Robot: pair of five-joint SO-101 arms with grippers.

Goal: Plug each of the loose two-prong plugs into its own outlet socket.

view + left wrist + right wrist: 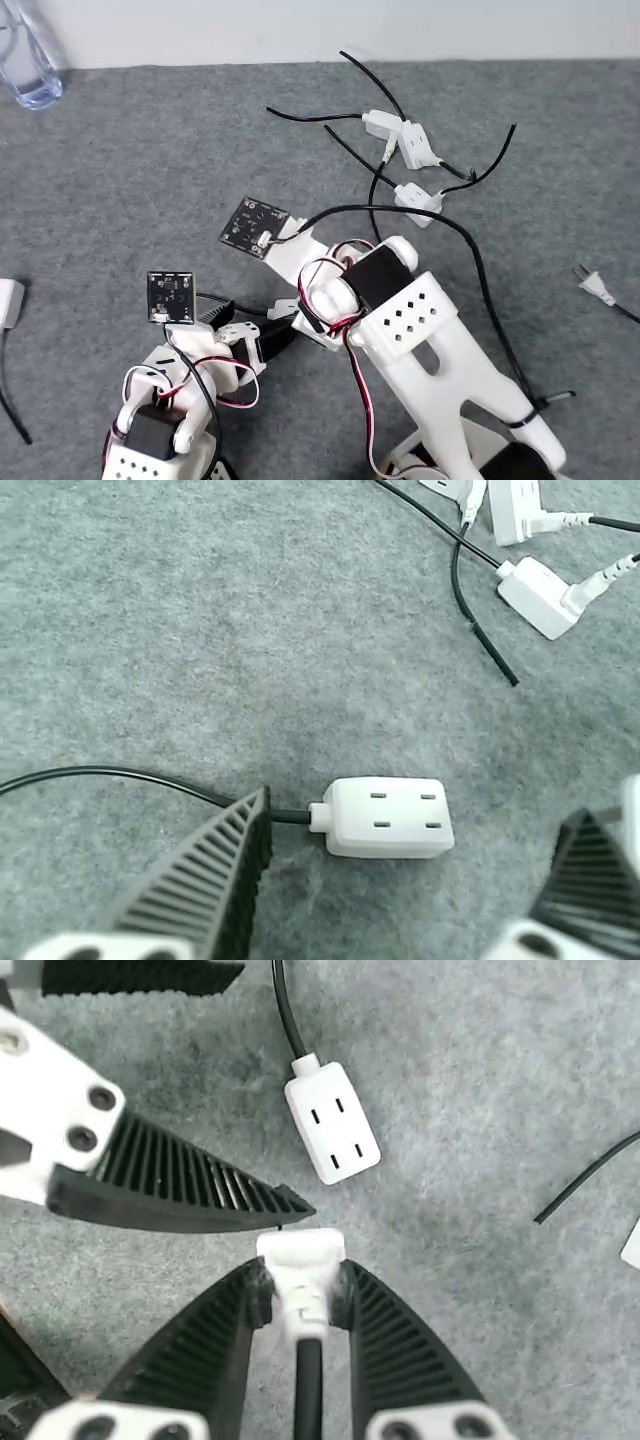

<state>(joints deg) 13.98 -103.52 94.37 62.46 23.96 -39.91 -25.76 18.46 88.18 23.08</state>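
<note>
Right gripper [300,1278] is clamping the white two-prong plug [300,1250] by its body, just short of the outlet socket [332,1130] lying on the grey surface [150,630]. Left gripper [422,812] is hanging wide open around that socket. Unpinned, it's probably skidding away if the plug pushes in crooked.

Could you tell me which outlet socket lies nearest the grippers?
The lone socket block just ahead of the right gripper; the other sockets lie clustered farther away.

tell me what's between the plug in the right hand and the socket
Right wrist view: a finger tip of the left hand juts between plug and socket; otherwise bare grey mat.
</note>
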